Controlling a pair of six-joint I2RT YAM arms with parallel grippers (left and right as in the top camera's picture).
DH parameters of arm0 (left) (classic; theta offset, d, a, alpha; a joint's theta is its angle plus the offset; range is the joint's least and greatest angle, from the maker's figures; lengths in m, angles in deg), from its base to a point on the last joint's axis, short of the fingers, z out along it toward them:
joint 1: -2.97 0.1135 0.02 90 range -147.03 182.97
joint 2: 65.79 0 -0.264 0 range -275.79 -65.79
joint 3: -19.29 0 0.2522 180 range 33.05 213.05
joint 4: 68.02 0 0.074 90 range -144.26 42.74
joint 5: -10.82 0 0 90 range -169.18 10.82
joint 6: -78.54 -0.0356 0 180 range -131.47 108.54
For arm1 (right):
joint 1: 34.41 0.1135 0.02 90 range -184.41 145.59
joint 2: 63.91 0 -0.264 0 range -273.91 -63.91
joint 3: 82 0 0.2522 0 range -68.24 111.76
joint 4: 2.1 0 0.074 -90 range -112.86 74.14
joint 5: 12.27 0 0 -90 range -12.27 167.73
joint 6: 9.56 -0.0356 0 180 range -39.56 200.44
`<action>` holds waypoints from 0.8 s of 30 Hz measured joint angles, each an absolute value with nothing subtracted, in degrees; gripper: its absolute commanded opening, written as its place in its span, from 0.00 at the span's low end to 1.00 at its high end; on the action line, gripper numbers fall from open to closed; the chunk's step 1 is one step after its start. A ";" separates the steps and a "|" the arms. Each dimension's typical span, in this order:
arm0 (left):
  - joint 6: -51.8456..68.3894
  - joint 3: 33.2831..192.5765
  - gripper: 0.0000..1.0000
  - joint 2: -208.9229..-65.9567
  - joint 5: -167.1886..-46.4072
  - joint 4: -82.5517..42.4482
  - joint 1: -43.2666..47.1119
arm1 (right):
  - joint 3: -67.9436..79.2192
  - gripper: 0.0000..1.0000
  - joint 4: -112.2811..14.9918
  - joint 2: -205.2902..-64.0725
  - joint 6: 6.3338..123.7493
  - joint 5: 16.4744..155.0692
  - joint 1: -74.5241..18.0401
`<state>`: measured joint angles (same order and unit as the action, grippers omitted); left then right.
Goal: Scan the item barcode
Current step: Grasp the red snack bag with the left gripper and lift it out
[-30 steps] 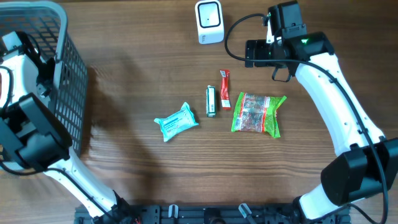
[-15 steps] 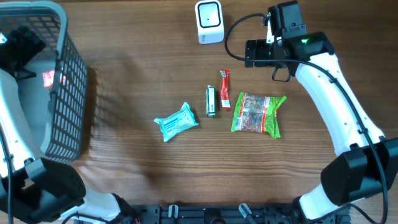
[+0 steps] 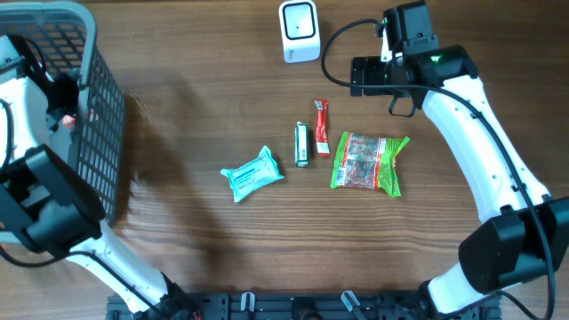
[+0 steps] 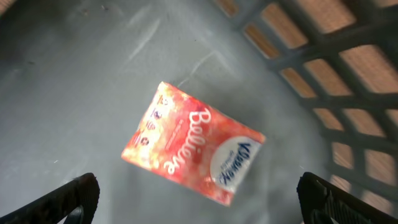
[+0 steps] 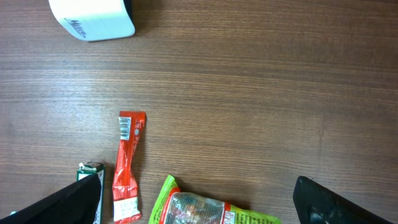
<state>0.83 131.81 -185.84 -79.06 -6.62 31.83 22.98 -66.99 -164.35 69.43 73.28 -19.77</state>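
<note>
A red tissue pack [image 4: 193, 149] lies flat on the grey floor of the basket [image 3: 100, 107], apart from my left gripper [image 4: 199, 202], which hangs open above it with nothing between its fingers. In the overhead view the left gripper [image 3: 60, 96] is inside the basket at the far left. The white barcode scanner [image 3: 300, 30] stands at the back of the table. To the scanner's right, my right gripper [image 3: 356, 76] is open and empty, above the table. The right wrist view shows the scanner [image 5: 93, 17] at the upper left.
On the table's middle lie a teal pack [image 3: 252, 173], a green-and-white stick [image 3: 301, 145], a red stick pack [image 3: 321, 128] and a green snack bag [image 3: 368, 163]. The basket's grid wall [image 4: 336, 81] rises close on the right of the tissue pack.
My left gripper has gone from partly closed to fully open, and the left arm has shifted inside the basket. The right arm and the table items have not moved.
</note>
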 measured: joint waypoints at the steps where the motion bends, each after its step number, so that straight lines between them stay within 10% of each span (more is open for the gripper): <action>1: 0.83 131.81 1.00 -186.67 -79.06 -6.80 31.83 | 22.98 1.00 -66.99 -164.35 69.43 73.28 -19.77; 10: 0.83 131.81 0.97 -191.39 -79.00 -8.06 31.83 | 22.98 1.00 -66.99 -164.35 69.43 73.28 -19.77; 12: 0.81 131.81 0.42 -191.74 -78.62 -8.46 31.83 | 22.98 1.00 -66.99 -164.35 69.43 73.28 -19.77; 14: 0.94 131.81 0.19 -191.74 -78.60 -8.68 31.83 | 22.98 1.00 -66.99 -164.35 69.43 73.28 -19.77; 24: 0.85 131.22 0.20 -187.61 -78.60 -6.73 31.75 | 22.98 1.00 -66.99 -164.33 69.43 73.28 -19.77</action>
